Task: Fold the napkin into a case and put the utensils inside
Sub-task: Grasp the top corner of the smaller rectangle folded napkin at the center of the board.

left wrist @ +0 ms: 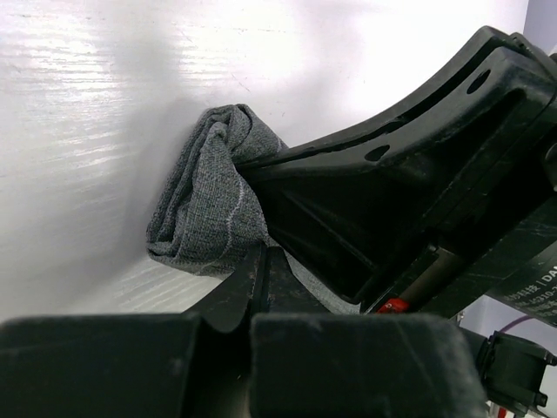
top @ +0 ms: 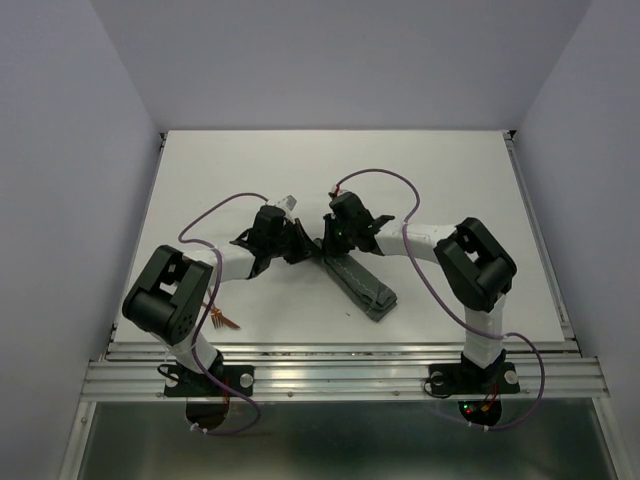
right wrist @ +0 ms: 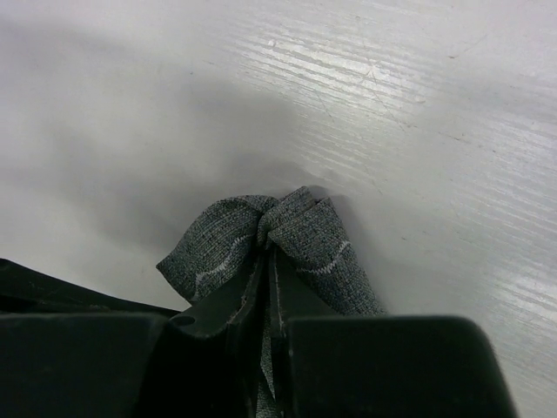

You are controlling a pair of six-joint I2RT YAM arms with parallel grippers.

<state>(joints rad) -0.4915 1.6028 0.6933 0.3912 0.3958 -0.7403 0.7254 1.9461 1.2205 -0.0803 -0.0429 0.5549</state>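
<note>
From above, the far end of the napkin (top: 362,285) is hidden where the left gripper (top: 308,250) and the right gripper (top: 323,246) meet over it. The utensils (top: 224,321) lie partly under the left arm (top: 165,295) and are too small to tell one piece from another. In the left wrist view the right gripper covers the right side of the napkin. The left fingers (left wrist: 254,292) are blurred and cut off by the lower edge; whether napkin lies between them cannot be told. In the right wrist view the right fingers (right wrist: 261,296) are also blurred and hide the lower part of the napkin.
</note>
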